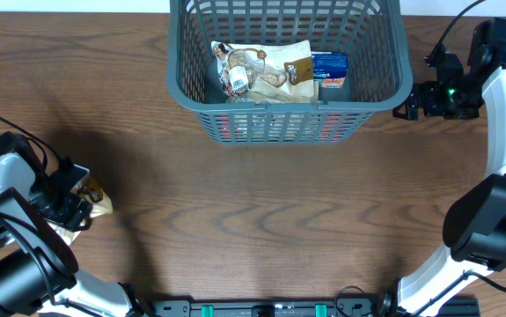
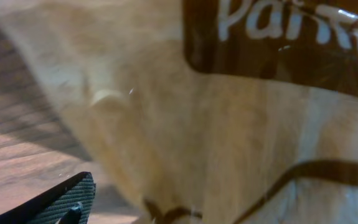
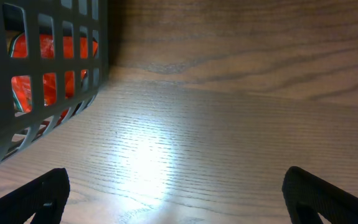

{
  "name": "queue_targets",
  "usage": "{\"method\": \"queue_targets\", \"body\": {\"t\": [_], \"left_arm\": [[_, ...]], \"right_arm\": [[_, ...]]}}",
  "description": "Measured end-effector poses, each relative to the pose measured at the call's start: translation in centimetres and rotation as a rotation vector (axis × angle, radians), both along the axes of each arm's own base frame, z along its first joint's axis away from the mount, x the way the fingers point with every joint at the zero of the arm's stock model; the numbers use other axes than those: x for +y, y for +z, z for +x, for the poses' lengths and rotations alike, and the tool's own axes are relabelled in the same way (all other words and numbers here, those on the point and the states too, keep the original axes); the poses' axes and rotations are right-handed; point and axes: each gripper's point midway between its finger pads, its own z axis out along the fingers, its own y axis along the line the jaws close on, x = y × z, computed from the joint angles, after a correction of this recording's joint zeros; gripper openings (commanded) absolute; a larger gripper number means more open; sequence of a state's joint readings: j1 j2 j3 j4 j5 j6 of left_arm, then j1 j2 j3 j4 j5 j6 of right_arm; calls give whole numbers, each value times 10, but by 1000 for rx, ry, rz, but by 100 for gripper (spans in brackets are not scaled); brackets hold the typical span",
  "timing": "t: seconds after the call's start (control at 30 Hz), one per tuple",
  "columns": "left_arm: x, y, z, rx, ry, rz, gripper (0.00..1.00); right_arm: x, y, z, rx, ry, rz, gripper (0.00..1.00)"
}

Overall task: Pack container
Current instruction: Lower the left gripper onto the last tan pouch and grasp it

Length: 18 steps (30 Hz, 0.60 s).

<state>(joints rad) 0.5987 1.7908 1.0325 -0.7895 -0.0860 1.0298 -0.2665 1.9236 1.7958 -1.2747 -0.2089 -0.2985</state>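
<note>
Nearest us, at the table's (image 1: 261,229) left front, the left gripper (image 1: 69,202) sits against a packet (image 1: 92,195). From the left wrist camera the packet fills almost the whole view. It is glossy clear film, creased, pale tan beneath, with a dark brown label in white lettering. Only one ribbed black finger (image 2: 63,200) shows, at the lower left corner. We cannot tell whether the jaws are closed on the packet or merely beside it.

Beyond that we have a broad stretch of bare brown wood grain across the middle of the table, open from the left arm right up to the basket (image 1: 279,123).

Farther back on the right, the right gripper (image 3: 179,208) is spread wide. Its two dark fingers (image 3: 38,193) sit at opposite lower corners of its view, with only table between them. It is just beside the basket's right wall, near a rounded corner.

The basket stands at the far edge, centred. It is dark grey plastic, rectangular, with slotted lattice sides. Inside lie crumpled clear bags (image 1: 257,70) and a blue box (image 1: 329,70), and a red pack (image 3: 48,62) shows through the slots.
</note>
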Motion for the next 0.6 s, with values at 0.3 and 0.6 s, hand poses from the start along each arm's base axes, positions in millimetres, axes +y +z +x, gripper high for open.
{"method": "queue_targets", "body": {"t": [0.3, 0.6], "left_arm": [[-11, -5, 8, -41, 22, -70, 6], [-24, -2, 29, -123, 215, -95, 6]], "right_arm": [[0, 0, 0, 0, 0, 0, 99], [0, 0, 0, 1, 0, 0, 99]]}}
